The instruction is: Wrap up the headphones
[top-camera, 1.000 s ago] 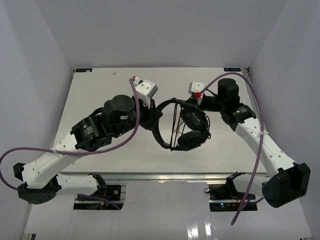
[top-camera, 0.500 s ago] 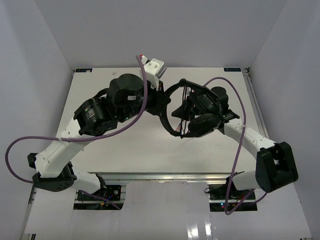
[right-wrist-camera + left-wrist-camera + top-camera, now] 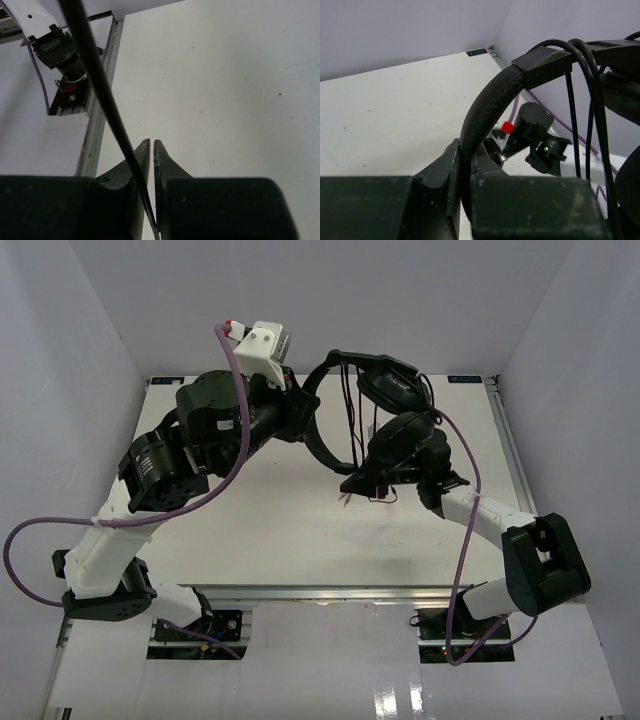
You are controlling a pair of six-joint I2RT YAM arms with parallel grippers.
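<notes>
Well, I see a plain white table (image 3: 260,530) between pale walls (image 3: 90,340). My left pincer (image 3: 465,170) is clenched on the padded headband (image 3: 485,110) of the headphones (image 3: 385,390), held up above the far table side. My right pincer (image 3: 151,146) pinches their thin cable (image 3: 95,75); from above, its fingers show just below an ear cup (image 3: 400,440).

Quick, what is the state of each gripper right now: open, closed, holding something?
Left gripper: closed, holding the headphones by the headband.
Right gripper: closed on the thin black cable.
</notes>
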